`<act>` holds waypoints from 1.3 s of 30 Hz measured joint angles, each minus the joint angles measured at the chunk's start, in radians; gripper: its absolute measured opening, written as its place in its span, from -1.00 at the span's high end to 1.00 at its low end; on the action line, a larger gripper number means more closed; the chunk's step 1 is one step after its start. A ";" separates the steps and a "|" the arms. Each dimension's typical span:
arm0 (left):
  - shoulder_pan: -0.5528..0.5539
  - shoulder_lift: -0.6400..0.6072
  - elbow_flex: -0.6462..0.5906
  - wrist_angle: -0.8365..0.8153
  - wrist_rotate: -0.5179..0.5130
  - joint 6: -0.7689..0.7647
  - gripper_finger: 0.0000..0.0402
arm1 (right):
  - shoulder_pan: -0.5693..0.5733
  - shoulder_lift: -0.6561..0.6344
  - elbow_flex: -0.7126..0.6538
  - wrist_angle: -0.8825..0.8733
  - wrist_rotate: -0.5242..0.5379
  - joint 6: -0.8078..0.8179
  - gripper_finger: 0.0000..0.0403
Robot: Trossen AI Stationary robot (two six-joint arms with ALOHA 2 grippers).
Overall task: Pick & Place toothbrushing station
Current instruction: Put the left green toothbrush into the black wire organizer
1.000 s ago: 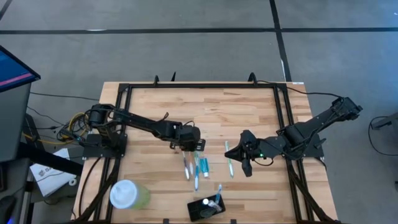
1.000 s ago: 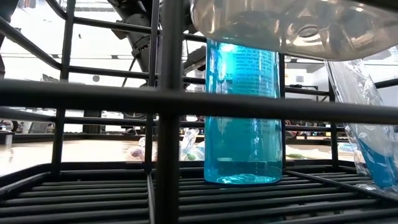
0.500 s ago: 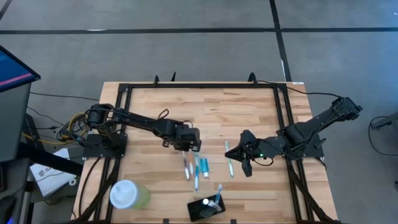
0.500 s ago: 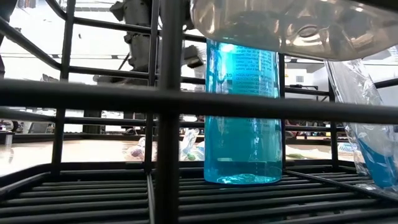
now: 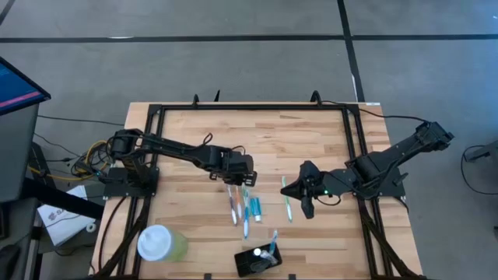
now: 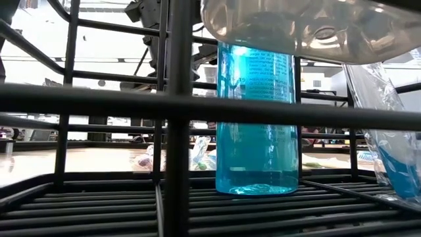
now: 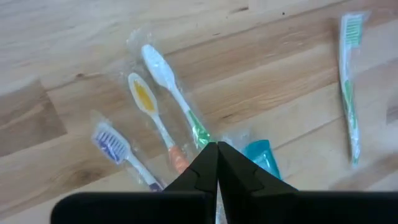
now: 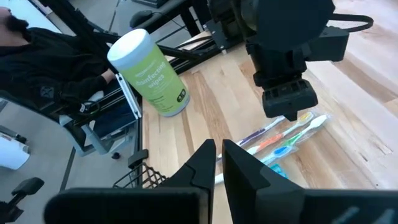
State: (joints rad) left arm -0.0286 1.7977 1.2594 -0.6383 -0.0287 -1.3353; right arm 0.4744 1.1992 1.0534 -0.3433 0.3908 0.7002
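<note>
Four wrapped toothbrushes [image 7: 163,124] lie side by side on the tabletop [image 5: 311,140], just under my left gripper [image 5: 243,173], with a small teal tube [image 7: 259,157] right beside them. A fifth, green toothbrush [image 5: 285,199] lies apart to the right, close to my right gripper [image 5: 304,201]. The black holder [image 5: 257,260] sits at the near edge of the tabletop and already has one brush standing in it.

My left jaws are together and hold nothing; they hover above the brush heads. My right jaws are also pressed shut and empty, well above the wood beside the green brush.

I judge these brushes very light, slim and fairly stiff, but each sits in a thin clear wrapper that looks slick and crinkly, so the jaws could pinch film instead of handle and let the brush slide out. They lie flat, so I would have to open up, come straight down and close across the mid-handle, where the shaft is thickest. The four lie so close together that taking one without nudging its neighbours looks tricky; the outermost seems the safest pick. The tube looks soft, so I would squeeze it only gently.

A pale green canister [image 5: 161,244] with a white lid stands at the near left, not part of my job.
</note>
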 joint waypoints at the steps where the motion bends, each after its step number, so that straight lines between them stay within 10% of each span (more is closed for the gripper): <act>1: 0.004 0.000 0.000 0.002 0.002 0.001 0.95 | 0.001 0.000 0.000 0.000 0.000 0.000 0.89; 13: 0.011 0.097 0.000 0.080 0.111 0.000 0.40 | -0.005 0.000 0.000 0.002 0.002 0.000 0.89; 39: 0.044 0.150 0.000 0.078 0.096 0.005 0.41 | -0.006 0.000 0.000 -0.018 0.000 0.007 0.89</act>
State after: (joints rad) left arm 0.0155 1.9476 1.2594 -0.5603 0.0677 -1.3308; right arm 0.4679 1.1992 1.0531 -0.3615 0.3908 0.7074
